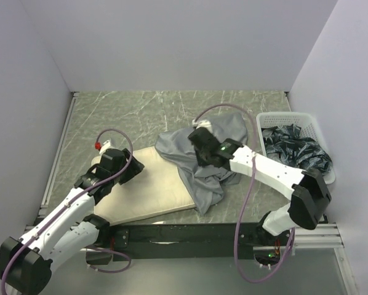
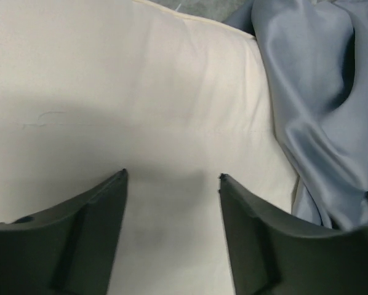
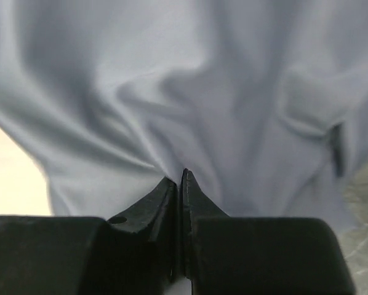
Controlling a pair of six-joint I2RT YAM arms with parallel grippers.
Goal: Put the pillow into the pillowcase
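The cream pillow [image 1: 152, 189] lies flat on the table, left of centre. The grey pillowcase [image 1: 199, 166] is bunched over the pillow's right end. My left gripper [image 1: 127, 167] hovers open just above the pillow's left part. In the left wrist view the left gripper [image 2: 172, 175] has nothing but the bare pillow [image 2: 159, 104] between its fingers, with the pillowcase [image 2: 319, 92] to the right. My right gripper [image 1: 202, 158] holds the crumpled cloth up above the table. The right wrist view shows the right gripper [image 3: 178, 178] shut on a pinch of the pillowcase [image 3: 190, 92], folds radiating from its tips, and a strip of the pillow [image 3: 12, 181] at the left.
A white slatted basket [image 1: 284, 117] holding dark crumpled fabric [image 1: 295, 150] stands at the right, near the right arm. White walls close in the green marbled table [image 1: 141, 110] on three sides. A black rail [image 1: 184, 233] runs along the near edge.
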